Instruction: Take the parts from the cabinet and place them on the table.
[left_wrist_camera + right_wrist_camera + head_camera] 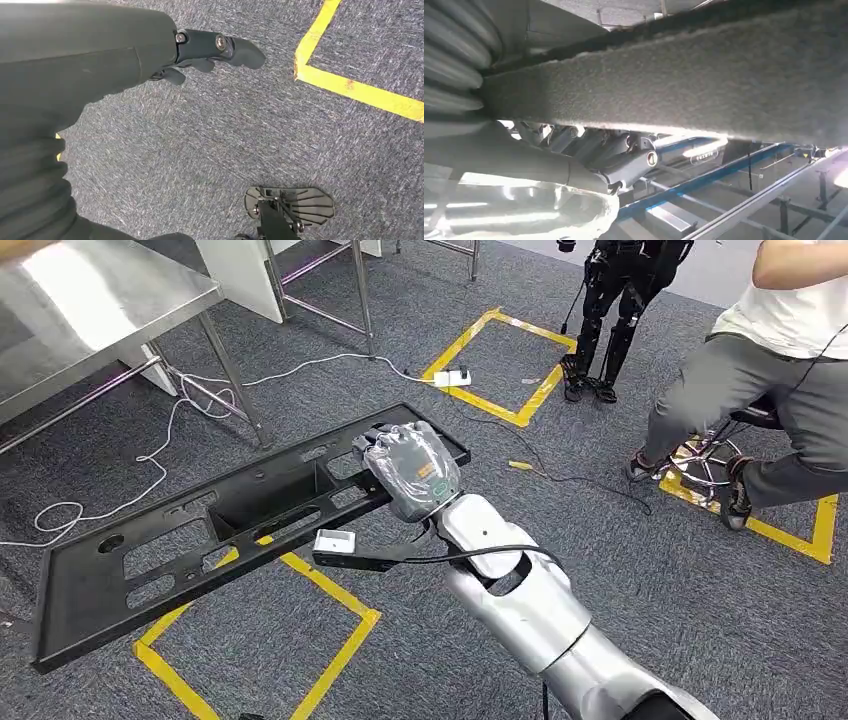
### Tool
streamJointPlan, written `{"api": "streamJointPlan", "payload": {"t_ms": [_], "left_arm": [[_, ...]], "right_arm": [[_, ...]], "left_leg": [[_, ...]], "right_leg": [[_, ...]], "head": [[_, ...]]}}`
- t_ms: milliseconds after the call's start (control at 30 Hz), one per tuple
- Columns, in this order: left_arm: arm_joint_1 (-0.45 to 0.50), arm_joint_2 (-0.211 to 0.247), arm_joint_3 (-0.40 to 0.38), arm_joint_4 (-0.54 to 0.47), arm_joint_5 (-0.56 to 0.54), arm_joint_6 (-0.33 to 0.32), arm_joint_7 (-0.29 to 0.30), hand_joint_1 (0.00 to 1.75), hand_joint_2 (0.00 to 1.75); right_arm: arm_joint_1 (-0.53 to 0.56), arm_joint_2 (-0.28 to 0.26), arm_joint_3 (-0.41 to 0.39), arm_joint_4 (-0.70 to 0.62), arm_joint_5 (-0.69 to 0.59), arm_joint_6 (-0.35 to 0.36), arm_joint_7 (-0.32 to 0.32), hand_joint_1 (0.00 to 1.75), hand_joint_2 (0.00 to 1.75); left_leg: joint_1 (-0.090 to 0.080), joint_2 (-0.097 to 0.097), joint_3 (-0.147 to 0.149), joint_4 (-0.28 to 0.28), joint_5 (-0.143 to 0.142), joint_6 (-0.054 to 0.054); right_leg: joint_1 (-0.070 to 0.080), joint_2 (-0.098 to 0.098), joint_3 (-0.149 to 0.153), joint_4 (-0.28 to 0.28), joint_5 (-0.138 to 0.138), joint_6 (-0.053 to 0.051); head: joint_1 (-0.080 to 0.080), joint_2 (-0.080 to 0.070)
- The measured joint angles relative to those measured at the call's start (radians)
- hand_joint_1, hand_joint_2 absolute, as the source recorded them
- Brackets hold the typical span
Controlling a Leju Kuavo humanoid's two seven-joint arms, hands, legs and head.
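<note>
We carry the panel [200, 530], a long black plastic frame full of cut-outs, above the carpet, our right hand [408, 472] clamped on its far end. It looks stiff and light, but held at one end it will lever and sag. Our left hand [210, 52] hangs loosely spread, holding nothing. The worktop [90, 310] stands near.

Floor: I see grey carpet [700, 600] with yellow tape squares [505, 365] marked on it.
Steel table: I see its shiny top [90, 310] at the upper left, on thin metal legs.
Cable: a white cord [165, 455] trails across the carpet to a power strip [452, 378] beside a tape square.
Person: I see someone seated on a stool [715, 455] at the right, grey trousers [760, 390], white shirt.
Second robot: dark legs [610, 320] stand at the top.
</note>
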Motion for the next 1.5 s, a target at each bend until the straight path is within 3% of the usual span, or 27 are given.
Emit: {"api": "streamJointPlan", "payload": {"t_ms": [867, 900, 933, 1000, 1033, 1067, 1100, 1133, 1200, 1233, 1267, 1333, 1367, 1400, 1500], "left_arm": [[0.0, -0.004, 0.0, 0.0, -0.008, 0.003, 0.003, 0.0, 1.75], [0.0, -0.004, 0.001, 0.0, -0.008, 0.003, 0.004, 0.0, 1.75], [0.001, -0.003, 0.001, 0.0, -0.008, 0.003, 0.005, 0.0, 1.75], [0.002, -0.004, 0.001, 0.0, -0.008, 0.003, 0.005, 0.0, 1.75], [0.003, -0.004, 0.001, 0.0, -0.008, 0.004, 0.005, 0.0, 1.75], [0.006, -0.006, 0.001, 0.0, -0.009, 0.004, 0.005, 0.0, 1.75], [0.005, -0.008, 0.001, 0.0, -0.01, 0.005, 0.005, 0.0, 1.75], [0.005, -0.008, 0.001, 0.0, -0.01, 0.005, 0.005, 0.0, 1.75], [0.005, -0.009, 0.001, 0.0, -0.01, 0.005, 0.005, 0.0, 1.75], [0.007, -0.009, 0.001, 0.0, -0.01, 0.004, 0.005, 0.0, 1.75], [0.008, -0.01, 0.001, 0.0, -0.011, 0.004, 0.005, 0.0, 1.75], [0.008, -0.011, 0.001, 0.0, -0.015, 0.003, 0.003, 0.0, 1.75], [0.009, -0.012, 0.001, 0.0, -0.015, 0.003, 0.002, 0.0, 1.75], [0.009, -0.012, 0.001, 0.0, -0.015, 0.003, 0.001, 0.0, 1.75], [0.013, -0.012, 0.001, 0.0, -0.016, 0.004, -0.002, 0.0, 1.75]], "right_arm": [[0.0, -0.003, 0.004, 0.009, 0.011, 0.009, 0.008, 1.75, 1.75], [0.0, -0.003, 0.004, 0.009, 0.011, 0.01, 0.008, 1.75, 1.75], [0.0, -0.003, 0.004, 0.009, 0.011, 0.01, 0.008, 1.75, 1.75], [0.0, -0.001, 0.005, 0.009, 0.012, 0.011, 0.008, 1.75, 1.75], [-0.001, 0.003, 0.004, 0.008, 0.013, 0.011, 0.008, 1.75, 1.75], [0.0, 0.001, 0.004, 0.009, 0.014, 0.011, 0.008, 1.75, 1.75], [-0.005, 0.002, 0.005, 0.009, 0.014, 0.011, 0.008, 1.75, 1.75], [-0.004, -0.001, 0.005, 0.009, 0.013, 0.012, 0.008, 1.75, 1.75], [0.002, -0.008, 0.005, 0.013, 0.013, 0.012, 0.008, 1.75, 1.75], [0.006, -0.011, 0.005, 0.014, 0.013, 0.013, 0.008, 1.75, 1.75], [0.007, -0.012, 0.005, 0.015, 0.015, 0.013, 0.008, 1.75, 1.75], [0.007, -0.013, 0.005, 0.016, 0.017, 0.014, 0.008, 1.75, 1.75], [0.006, -0.013, 0.005, 0.016, 0.018, 0.014, 0.008, 1.75, 1.75], [0.004, -0.011, 0.005, 0.016, 0.017, 0.014, 0.008, 1.75, 1.75], [0.006, -0.011, 0.005, 0.016, 0.019, 0.014, 0.008, 1.75, 1.75]], "left_leg": [[0.0, 0.0, 0.0, 0.0, 0.0, 0.0], [-0.002, 0.0, -0.003, 0.003, -0.003, 0.002], [-0.003, 0.0, -0.003, 0.005, -0.01, 0.014], [-0.003, 0.0, -0.003, 0.002, -0.012, 0.023], [0.005, 0.0, 0.017, -0.021, 0.0, 0.029], [0.006, 0.001, 0.029, -0.031, 0.0, 0.033], [0.007, 0.002, 0.032, -0.032, 0.0, 0.043], [0.007, 0.001, 0.032, -0.032, -0.001, 0.043], [0.004, -0.003, 0.031, -0.03, -0.003, 0.045], [0.004, -0.007, 0.032, -0.03, -0.005, 0.042], [0.004, -0.008, 0.032, -0.027, -0.007, 0.04], [0.005, -0.012, 0.032, -0.015, -0.016, 0.03], [0.005, -0.015, 0.026, 0.0, -0.025, 0.021], [-0.005, -0.016, 0.015, 0.022, -0.04, 0.013], [0.009, -0.013, 0.014, 0.023, -0.045, 0.001]], "right_leg": [[0.0, 0.0, 0.0, 0.0, 0.0, 0.0], [-0.004, 0.0, 0.002, -0.003, 0.001, 0.002], [-0.019, -0.001, 0.004, -0.008, 0.003, 0.009], [-0.014, -0.002, 0.006, -0.013, 0.004, 0.014], [-0.003, -0.001, -0.001, -0.009, -0.002, 0.017], [-0.005, 0.001, -0.008, 0.027, -0.015, 0.01], [-0.003, 0.005, -0.044, 0.097, -0.044, -0.003], [-0.003, 0.008, -0.098, 0.188, -0.077, -0.013], [-0.003, 0.011, -0.196, 0.337, -0.118, -0.018], [-0.003, 0.01, -0.216, 0.348, -0.107, -0.01], [-0.003, 0.01, -0.205, 0.306, -0.079, 0.0], [-0.006, 0.01, -0.129, 0.121, 0.007, 0.019], [-0.009, 0.01, -0.093, 0.04, 0.037, 0.021], [-0.011, 0.01, -0.085, 0.037, 0.048, 0.01], [-0.001, 0.012, -0.089, 0.042, 0.047, -0.008]], "head": [[0.0, 0.0], [0.0, 0.0], [-0.001, 0.0], [-0.001, 0.0], [-0.002, 0.0], [0.0, 0.0], [-0.001, 0.0], [0.005, 0.0], [0.005, 0.0], [0.005, 0.0], [0.003, 0.0], [0.005, 0.0], [0.006, 0.0], [0.003, 0.0], [0.001, 0.0]]}}
